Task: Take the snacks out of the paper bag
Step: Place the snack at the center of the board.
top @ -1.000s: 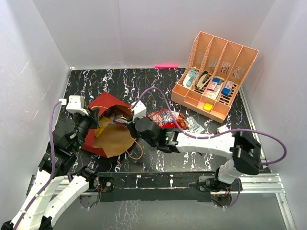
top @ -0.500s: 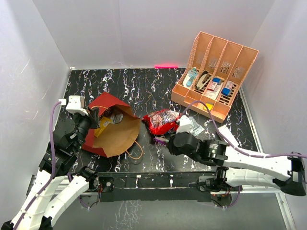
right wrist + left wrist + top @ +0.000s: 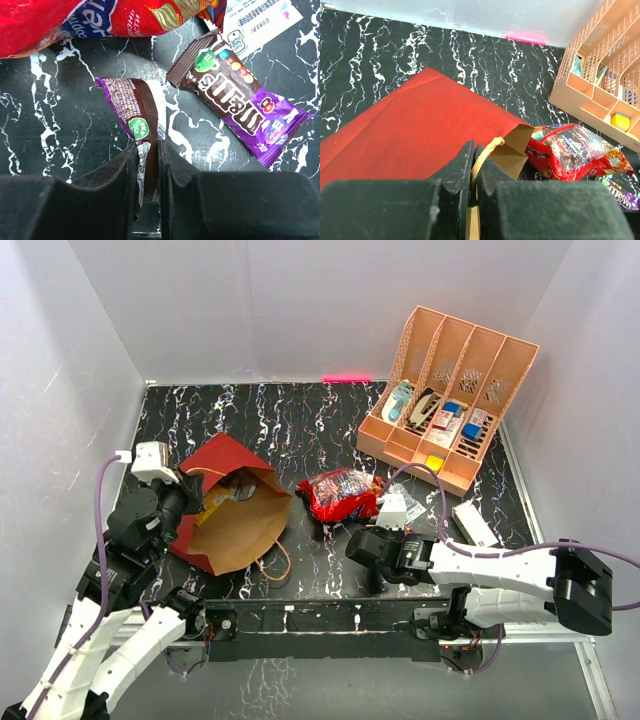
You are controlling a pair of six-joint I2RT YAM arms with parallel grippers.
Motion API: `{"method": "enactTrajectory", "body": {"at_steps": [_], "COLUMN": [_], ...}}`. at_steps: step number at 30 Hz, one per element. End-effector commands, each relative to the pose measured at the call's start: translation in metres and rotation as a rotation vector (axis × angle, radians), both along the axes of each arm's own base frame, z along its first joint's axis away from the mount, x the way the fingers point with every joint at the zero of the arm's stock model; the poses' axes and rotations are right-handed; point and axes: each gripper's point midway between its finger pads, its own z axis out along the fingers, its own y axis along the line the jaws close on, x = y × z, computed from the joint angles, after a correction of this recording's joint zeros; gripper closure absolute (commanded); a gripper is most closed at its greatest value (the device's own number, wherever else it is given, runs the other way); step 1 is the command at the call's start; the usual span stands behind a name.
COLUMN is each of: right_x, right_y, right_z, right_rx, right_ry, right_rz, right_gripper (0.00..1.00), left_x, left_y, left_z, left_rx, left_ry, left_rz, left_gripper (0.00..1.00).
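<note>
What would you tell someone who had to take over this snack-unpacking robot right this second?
Now: the left end effector is shut on the cord handle of the paper bag, which lies on its side.
The right end effector is shut on a purple candy bar beside the red packet.
Done: the red packet and a second purple bar lie on the table, out of the bag.
Left: set down the held bar; a yellow packet shows inside the bag.

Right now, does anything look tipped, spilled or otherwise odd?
The paper bag lies on its side, mouth gaping, a yellow packet inside. The large red packet sits crumpled on the table beside it. Nothing looks damaged.
</note>
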Motion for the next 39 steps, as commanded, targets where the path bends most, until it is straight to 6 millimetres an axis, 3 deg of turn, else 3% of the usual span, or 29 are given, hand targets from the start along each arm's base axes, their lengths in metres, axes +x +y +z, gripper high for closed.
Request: {"method": "enactTrajectory", "body": {"at_steps": [1,5,11,16,19,25,28,34,36,39], "right_x": [0.013,0.013,0.021,0.012,0.017,0.012,0.013,0.026,0.025,0.021], "right_y": [0.004,0.001,-0.019,-0.029,-0.021,-0.019,-0.010,0.008,0.025,0.067], "right_z": [0.009,0.011,0.002,-0.013,-0.008,-0.002,0.019,0.077,0.097,0.127], "right_rx": [0.005,0.035,0.054,0.056,0.074,0.067,0.121,0.182,0.247,0.391], "right_ry": [-0.068,-0.066,0.020,0.055,0.038,0.068,0.060,-0.044,-0.065,-0.146], "right_rz": [-0.029,-0.027,-0.107,-0.125,-0.087,-0.065,-0.052,0.066,0.154,0.381], "right_gripper": [0.77,0.77,0.73,0.73,0.73,0.53,0.51,0.42,0.42,0.41], "left_x": [-0.011,-0.012,-0.006,-0.017,-0.025,-0.029,-0.024,-0.019,-0.020,-0.021], "left_y": [0.009,0.009,0.015,0.017,0.017,0.005,0.013,0.007,0.004,0.009], "left_z": [0.010,0.006,-0.004,-0.015,-0.022,-0.039,-0.032,-0.029,-0.029,-0.023], "left_rx": [-0.066,-0.078,-0.005,-0.017,-0.045,-0.053,-0.025,-0.021,-0.031,-0.015], "left_ry": [0.010,0.040,0.120,0.188,0.216,0.242,0.211,0.253,0.264,0.255], "left_rz": [0.048,0.058,0.103,0.111,0.107,0.038,0.076,0.066,0.060,0.070], "left_gripper": [0.98,0.97,0.98,1.00,1.00,0.98,0.95,0.96,0.96,0.96]}}
